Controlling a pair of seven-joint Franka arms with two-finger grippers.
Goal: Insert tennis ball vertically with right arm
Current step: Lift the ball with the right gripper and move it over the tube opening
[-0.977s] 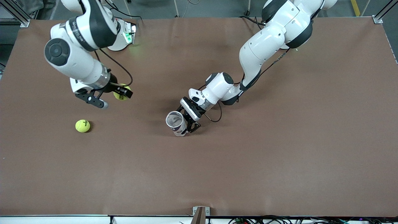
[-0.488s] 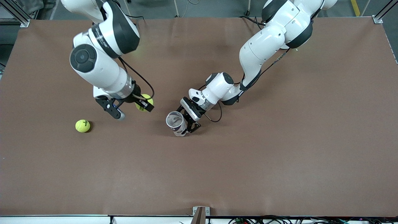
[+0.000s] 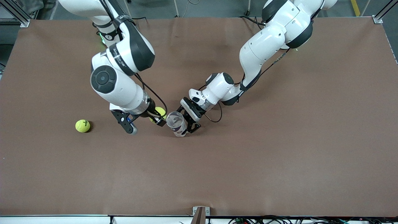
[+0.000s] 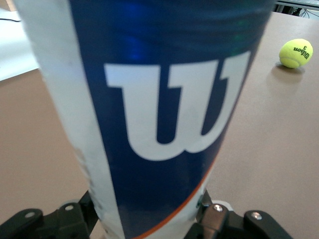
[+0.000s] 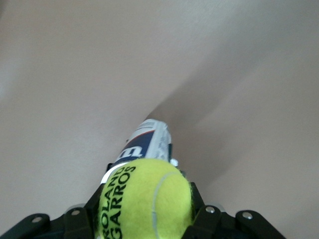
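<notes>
The right gripper (image 3: pixel 154 118) has its jaws clamped on a tennis ball (image 3: pixel 159 112), and the left gripper (image 3: pixel 190 123) has its jaws clamped round the can (image 3: pixel 176 123), holding it upright on the table with the open mouth up.

Taking the can as the mark and going across: well off toward the right arm's end lies a spare ball (image 3: pixel 82 126) on the table (image 3: pixel 279 155), untouched. Next comes the carried ball, which a second ago hung further toward the right arm's end, short of the spare ball, and now sits just beside the can's rim, not yet over the mouth. The can itself has not shifted, nor the left arm.

So the carry is nearly done. I reckon what remains is a short move over the opening, then a straight drop.
</notes>
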